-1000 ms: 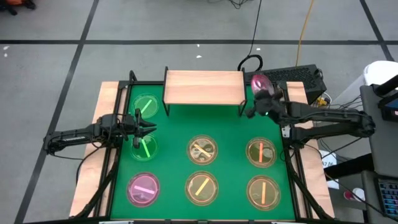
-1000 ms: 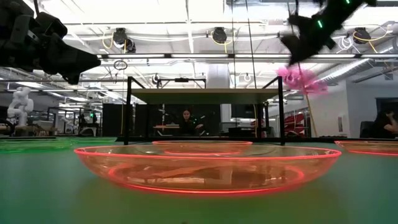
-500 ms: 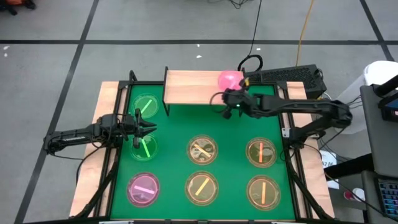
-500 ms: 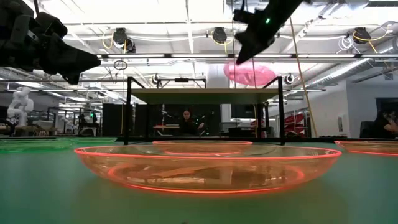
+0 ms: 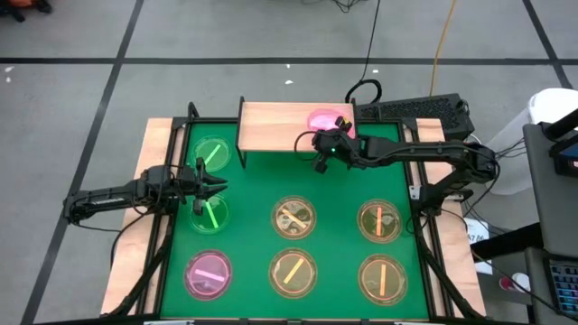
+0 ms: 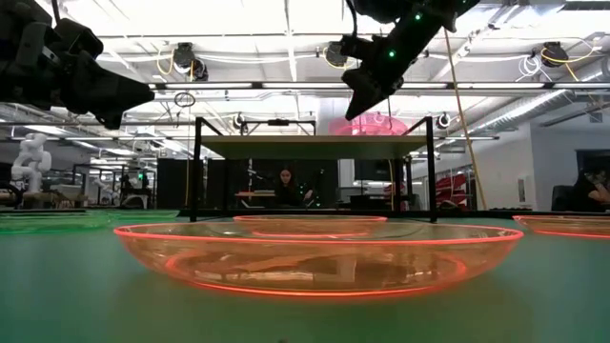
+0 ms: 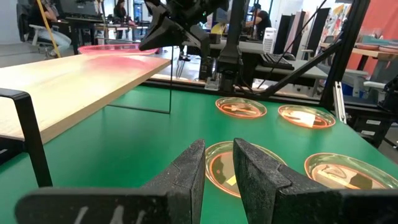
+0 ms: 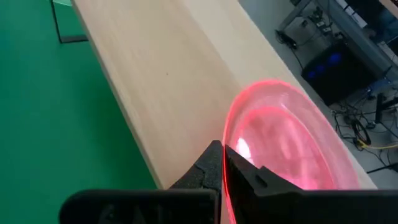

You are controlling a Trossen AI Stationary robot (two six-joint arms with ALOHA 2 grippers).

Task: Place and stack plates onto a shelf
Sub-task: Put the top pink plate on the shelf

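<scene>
A pink plate hangs low over the right part of the shelf, a light wooden board on thin black legs at the far side of the green mat. My right gripper is shut on it. The plate also shows in the low view and in the left wrist view. On the mat lie two green plates, another pink plate and several amber plates. My left gripper waits open above the green plates at the mat's left side. My right gripper pinches the pink plate's near rim between its two fingers. The fingers come from the table's near right side, slanting down. The plate juts out beyond them over the board, nearly level. Whether its underside touches the board, I cannot tell.
A black keyboard and cables lie beyond the shelf's right end. Black frame rails run along both sides of the mat. The left part of the shelf board is bare, as is the mat strip in front of the shelf.
My right gripper has carried the pink plate from beyond the shelf's right end toward the table's left, over the board. It has rolled on the way. The plate, tilted before, now lies nearly level and lower, close over the board.
</scene>
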